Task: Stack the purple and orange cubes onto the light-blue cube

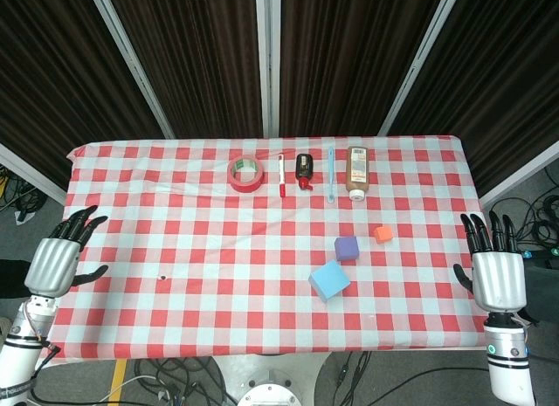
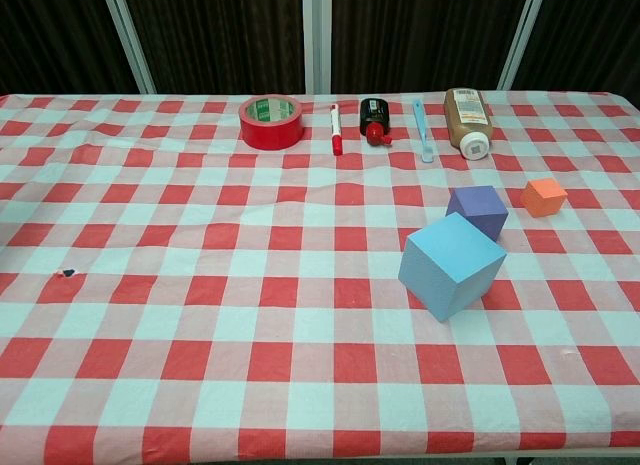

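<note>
1. My left hand (image 1: pixel 59 259) and right hand (image 1: pixel 495 266) hover at opposite table edges, fingers spread, holding nothing.
2. The light-blue cube (image 2: pixel 451 264), purple cube (image 2: pixel 477 211) and orange cube (image 2: pixel 543 197) sit unstacked on the checkered tablecloth (image 2: pixel 200 285), right of centre.

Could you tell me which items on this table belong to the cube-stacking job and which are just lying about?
Part of the job: light-blue cube, purple cube, orange cube.

Just lying about: red tape roll, red marker, small black bottle, blue toothbrush, brown bottle.
</note>
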Robot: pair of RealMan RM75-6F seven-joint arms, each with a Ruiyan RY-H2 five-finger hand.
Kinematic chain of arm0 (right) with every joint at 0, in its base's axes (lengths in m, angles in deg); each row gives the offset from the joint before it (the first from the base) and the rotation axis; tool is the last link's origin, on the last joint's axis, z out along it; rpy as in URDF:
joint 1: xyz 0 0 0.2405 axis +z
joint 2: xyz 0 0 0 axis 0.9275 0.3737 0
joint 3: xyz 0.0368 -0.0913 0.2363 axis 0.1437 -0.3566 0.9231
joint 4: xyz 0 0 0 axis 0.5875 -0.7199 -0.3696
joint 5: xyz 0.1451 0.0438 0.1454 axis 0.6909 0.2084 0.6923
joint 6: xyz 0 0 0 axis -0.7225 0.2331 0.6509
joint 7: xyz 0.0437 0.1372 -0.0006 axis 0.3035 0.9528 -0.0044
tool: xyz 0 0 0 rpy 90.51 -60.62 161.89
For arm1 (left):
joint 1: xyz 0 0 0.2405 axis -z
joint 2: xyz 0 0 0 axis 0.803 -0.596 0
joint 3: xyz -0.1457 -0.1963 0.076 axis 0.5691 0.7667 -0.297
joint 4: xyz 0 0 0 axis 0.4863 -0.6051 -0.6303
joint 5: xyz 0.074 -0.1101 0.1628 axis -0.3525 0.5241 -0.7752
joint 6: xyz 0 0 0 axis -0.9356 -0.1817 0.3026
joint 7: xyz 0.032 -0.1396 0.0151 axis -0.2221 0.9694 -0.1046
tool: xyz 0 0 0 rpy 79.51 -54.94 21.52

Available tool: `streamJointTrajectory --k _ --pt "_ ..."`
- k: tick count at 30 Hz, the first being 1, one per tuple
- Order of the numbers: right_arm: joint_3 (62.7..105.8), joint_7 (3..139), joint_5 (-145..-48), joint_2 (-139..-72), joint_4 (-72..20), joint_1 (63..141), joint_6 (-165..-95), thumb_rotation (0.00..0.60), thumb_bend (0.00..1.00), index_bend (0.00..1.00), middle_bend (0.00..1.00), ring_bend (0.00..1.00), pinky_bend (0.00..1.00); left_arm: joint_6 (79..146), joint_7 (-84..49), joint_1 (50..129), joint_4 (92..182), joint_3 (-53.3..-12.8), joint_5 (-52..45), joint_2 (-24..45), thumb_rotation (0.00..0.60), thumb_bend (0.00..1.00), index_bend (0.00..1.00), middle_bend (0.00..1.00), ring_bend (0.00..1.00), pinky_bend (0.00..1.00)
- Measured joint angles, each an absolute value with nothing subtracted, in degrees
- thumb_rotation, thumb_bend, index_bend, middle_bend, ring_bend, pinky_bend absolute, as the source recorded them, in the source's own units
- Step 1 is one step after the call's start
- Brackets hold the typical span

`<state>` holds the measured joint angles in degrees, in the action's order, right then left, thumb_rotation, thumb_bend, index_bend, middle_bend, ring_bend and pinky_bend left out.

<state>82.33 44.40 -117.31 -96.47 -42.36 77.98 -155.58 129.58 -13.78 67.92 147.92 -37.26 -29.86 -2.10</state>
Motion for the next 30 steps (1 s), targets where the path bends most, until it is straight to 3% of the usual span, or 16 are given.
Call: streamJointTrajectory --k 14,18,23,30 --pt "82.86 42.7 -117.3 -94.05 -45.08 79.76 -152.19 0.6 0.1 0.09 0.2 0.0 0.04 129.09 -14.18 68.45 148.03 -36.38 -28.84 -1.62 0.6 0.2 0.23 0.19 0.13 0.24" --pt "82.55 43.18 -118.01 -92.37 -45.02 82.21 -147.11 0.6 0.09 0.08 0.21 0.0 0.04 129.48 -14.35 68.31 148.06 -36.4 -28.88 -1.25 0.6 0.2 0.23 0.19 0.13 0.24" --pt "82.24 43.64 -118.19 -91.08 -44.66 86.62 -138.64 0.6 0.0 0.08 0.24 0.0 0.04 129.71 -13.44 67.64 146.31 -36.61 -28.16 -0.37 0.6 0.2 0.23 0.19 0.13 0.24" --pt "82.48 47.39 -115.11 -93.68 -42.91 93.35 -127.59 0.6 0.0 0.07 0.25 0.01 0.04 131.17 -10.48 66.38 143.93 -37.63 -29.22 -0.63 0.6 0.2 0.23 0.19 0.13 0.24"
